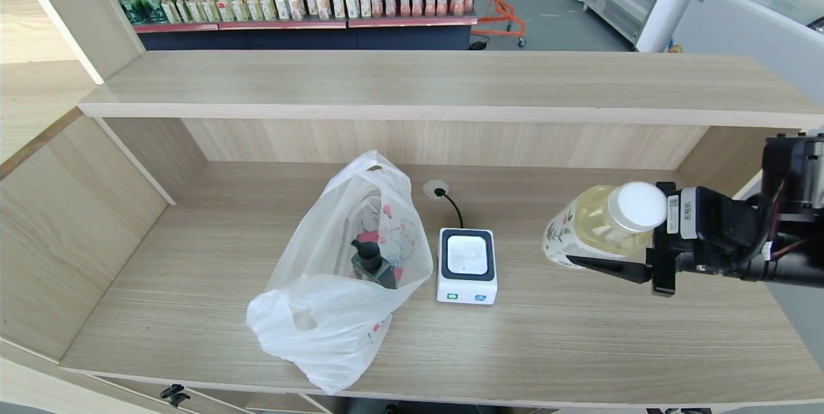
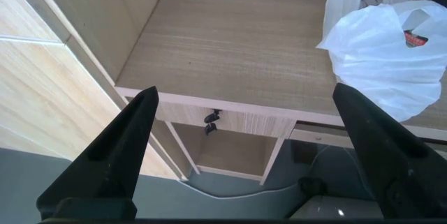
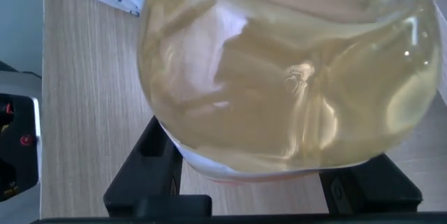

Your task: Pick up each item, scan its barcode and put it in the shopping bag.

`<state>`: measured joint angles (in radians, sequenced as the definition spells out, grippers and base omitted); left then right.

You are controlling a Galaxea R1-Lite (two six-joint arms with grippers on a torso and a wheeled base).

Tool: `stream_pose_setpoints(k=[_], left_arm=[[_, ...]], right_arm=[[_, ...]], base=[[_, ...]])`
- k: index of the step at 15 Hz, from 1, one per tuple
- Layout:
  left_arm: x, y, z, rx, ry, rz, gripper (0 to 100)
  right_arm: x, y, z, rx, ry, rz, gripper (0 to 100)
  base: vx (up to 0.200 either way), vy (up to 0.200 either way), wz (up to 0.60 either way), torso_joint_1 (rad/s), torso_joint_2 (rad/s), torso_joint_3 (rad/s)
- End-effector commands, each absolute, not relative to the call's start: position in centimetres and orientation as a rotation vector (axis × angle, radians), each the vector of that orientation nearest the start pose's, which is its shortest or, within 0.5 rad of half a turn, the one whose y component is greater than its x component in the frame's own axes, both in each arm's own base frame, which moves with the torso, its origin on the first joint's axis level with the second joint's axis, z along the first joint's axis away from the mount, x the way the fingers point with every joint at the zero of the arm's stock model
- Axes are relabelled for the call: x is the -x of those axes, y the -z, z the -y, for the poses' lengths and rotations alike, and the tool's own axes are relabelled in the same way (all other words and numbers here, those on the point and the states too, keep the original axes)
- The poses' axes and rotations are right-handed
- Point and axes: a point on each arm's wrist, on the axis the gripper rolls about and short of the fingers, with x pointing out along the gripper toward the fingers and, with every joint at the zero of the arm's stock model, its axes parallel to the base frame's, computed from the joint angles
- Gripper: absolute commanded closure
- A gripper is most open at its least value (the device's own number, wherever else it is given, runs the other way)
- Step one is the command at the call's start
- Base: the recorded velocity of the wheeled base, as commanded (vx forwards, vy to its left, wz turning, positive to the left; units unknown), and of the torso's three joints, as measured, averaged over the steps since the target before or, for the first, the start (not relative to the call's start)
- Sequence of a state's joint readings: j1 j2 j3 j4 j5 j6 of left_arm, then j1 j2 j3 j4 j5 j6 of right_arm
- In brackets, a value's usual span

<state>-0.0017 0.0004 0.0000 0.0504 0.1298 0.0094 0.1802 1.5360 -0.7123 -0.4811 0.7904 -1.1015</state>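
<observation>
My right gripper is shut on a clear bottle of pale yellow liquid with a white cap and a flowered label, held lying sideways above the counter, to the right of the scanner. Up close the bottle rests between the black fingers. The white barcode scanner with a dark-framed window sits mid-counter. A white shopping bag stands left of it, with a dark pump-top bottle and other packs inside. My left gripper is open, off the counter's front left corner, the bag beyond it.
The wooden counter is walled at the back and left, under a raised shelf. The scanner's black cable runs to a hole behind it. A drawer handle sits below the front edge.
</observation>
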Motion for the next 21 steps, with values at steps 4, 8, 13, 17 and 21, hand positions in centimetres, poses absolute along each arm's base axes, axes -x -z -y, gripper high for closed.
stream_pose_setpoints(k=[4,8,13,17,21], left_arm=[[2.3,-7.0,-0.3,-0.013,-0.129,-0.051,0],[2.3,-7.0,-0.3,-0.013,-0.129,-0.051,0],[2.3,-7.0,-0.3,-0.013,-0.129,-0.051,0],[2.3,-7.0,-0.3,-0.013,-0.129,-0.051,0],[2.3,-7.0,-0.3,-0.013,-0.129,-0.051,0]], right_arm=[[-27.3,-15.4,-7.4,0.938,-1.18,0.271,100],[-29.0,-13.9,-7.9,0.962,-1.246,0.332,100],[-31.8,-13.0,-8.8,0.988,-1.289,0.412,100],[-33.1,-12.3,-9.6,0.985,-1.323,0.46,100],[-34.7,-11.5,-10.8,0.984,-1.343,0.511,100]], base=[[0.0,0.0,0.0,0.0,0.0,0.0],[0.0,0.0,0.0,0.0,0.0,0.0],[0.0,0.0,0.0,0.0,0.0,0.0],[0.0,0.0,0.0,0.0,0.0,0.0],[0.0,0.0,0.0,0.0,0.0,0.0]])
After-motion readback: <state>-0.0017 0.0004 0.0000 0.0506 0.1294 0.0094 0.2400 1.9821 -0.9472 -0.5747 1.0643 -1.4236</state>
